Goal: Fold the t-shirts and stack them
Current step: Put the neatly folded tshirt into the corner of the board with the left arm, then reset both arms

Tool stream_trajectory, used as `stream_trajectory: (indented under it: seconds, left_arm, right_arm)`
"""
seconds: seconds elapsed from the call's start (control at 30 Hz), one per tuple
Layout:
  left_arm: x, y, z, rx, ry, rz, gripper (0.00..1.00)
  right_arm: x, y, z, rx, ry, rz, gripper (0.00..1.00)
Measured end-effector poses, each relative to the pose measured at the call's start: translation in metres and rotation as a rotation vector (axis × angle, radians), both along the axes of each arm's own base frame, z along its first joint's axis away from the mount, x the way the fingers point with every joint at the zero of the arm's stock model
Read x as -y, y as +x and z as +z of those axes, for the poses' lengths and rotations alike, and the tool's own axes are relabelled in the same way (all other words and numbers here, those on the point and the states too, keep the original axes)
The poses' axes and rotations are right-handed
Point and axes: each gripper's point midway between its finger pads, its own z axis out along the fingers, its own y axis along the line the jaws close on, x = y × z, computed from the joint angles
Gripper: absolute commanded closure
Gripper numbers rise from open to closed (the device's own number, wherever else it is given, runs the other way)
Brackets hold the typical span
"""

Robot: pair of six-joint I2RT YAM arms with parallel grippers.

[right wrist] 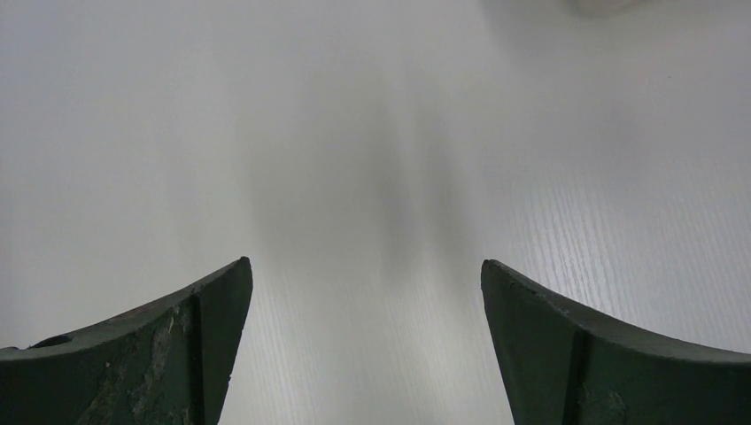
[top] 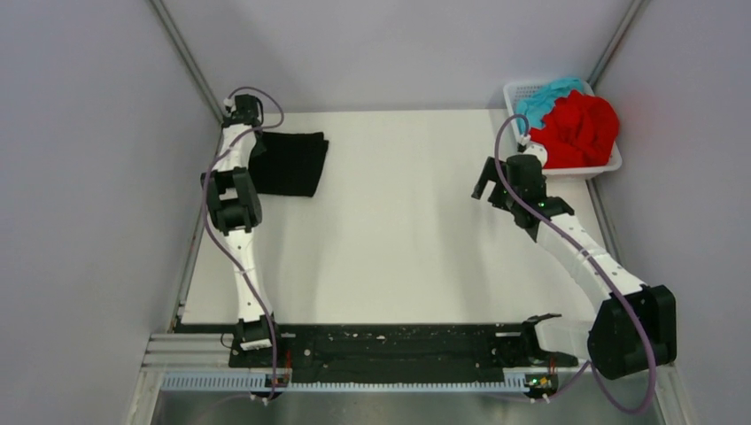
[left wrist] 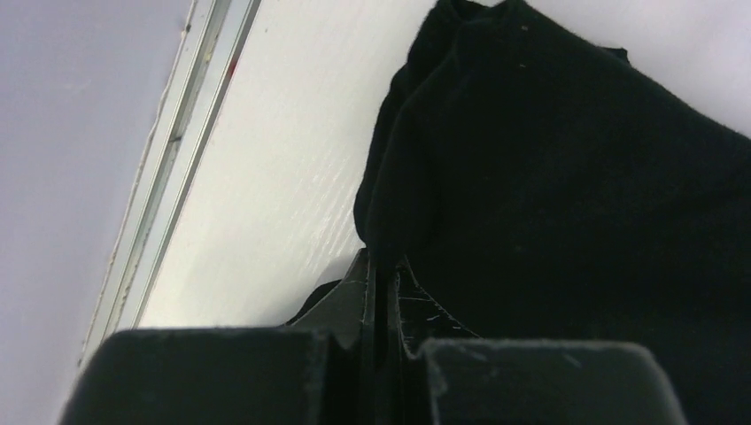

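Top external: black t-shirt [top: 288, 164] folded, left tool [left wrist: 383, 266] closed at its edge, grip unclear. Right tool [right wrist: 365, 262], wide open and empty, likely fetches the red t-shirt [top: 577, 128] next.

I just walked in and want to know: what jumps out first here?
The bright red crumpled cloth t-shirt stands out most, heaped with a teal-blue cloth t-shirt in the white plastic mesh basket at the far right corner. Next, the neatly folded black cloth t-shirt lies far left, beside the shut left gripper.
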Motion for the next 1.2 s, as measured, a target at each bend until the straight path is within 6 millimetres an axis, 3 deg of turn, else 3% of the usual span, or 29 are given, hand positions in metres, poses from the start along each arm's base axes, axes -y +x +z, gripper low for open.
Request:
stream_trajectory:
  seconds: [0.33, 0.4, 0.5, 0.67, 0.73, 0.77, 0.9, 1.0, 1.1, 1.2]
  left_arm:
    - [-0.017, 0.014, 0.013, 0.082, -0.013, 0.019, 1.0]
    - [-0.02, 0.013, 0.013, 0.082, -0.005, 0.026, 0.89]
    - [-0.026, 0.014, 0.016, 0.093, 0.009, 0.033, 0.8]
    - [-0.033, 0.014, 0.019, 0.102, 0.018, 0.044, 0.47]
    - [-0.034, 0.013, 0.024, 0.11, 0.02, 0.052, 0.14]
    - [-0.035, 0.012, 0.028, 0.112, 0.022, 0.051, 0.03]
    - [-0.029, 0.004, 0.073, 0.171, 0.0, 0.068, 0.01]
    - [-0.017, -0.019, 0.12, 0.234, -0.037, 0.062, 0.01]
    - [0.016, -0.067, 0.165, 0.321, -0.136, 0.032, 0.01]
    - [0.056, -0.121, 0.189, 0.432, -0.235, -0.013, 0.01]
  right_arm:
    - [0.003, 0.0, -0.002, -0.005, -0.01, -0.012, 0.01]
    - [0.003, -0.002, 0.0, -0.005, -0.01, -0.012, 0.01]
    - [0.004, -0.007, 0.01, 0.016, -0.004, -0.011, 0.01]
    - [0.008, -0.019, 0.036, 0.083, 0.009, -0.009, 0.01]
    - [0.009, -0.025, 0.047, 0.111, 0.013, -0.008, 0.01]
    - [0.011, -0.028, 0.051, 0.122, 0.014, -0.01, 0.01]
    - [0.014, -0.037, 0.064, 0.159, 0.022, -0.013, 0.01]
    - [0.015, -0.043, 0.066, 0.172, 0.026, -0.013, 0.01]
    - [0.018, -0.052, 0.054, 0.154, 0.02, -0.015, 0.01]
    - [0.022, -0.06, 0.038, 0.12, 0.006, -0.024, 0.01]
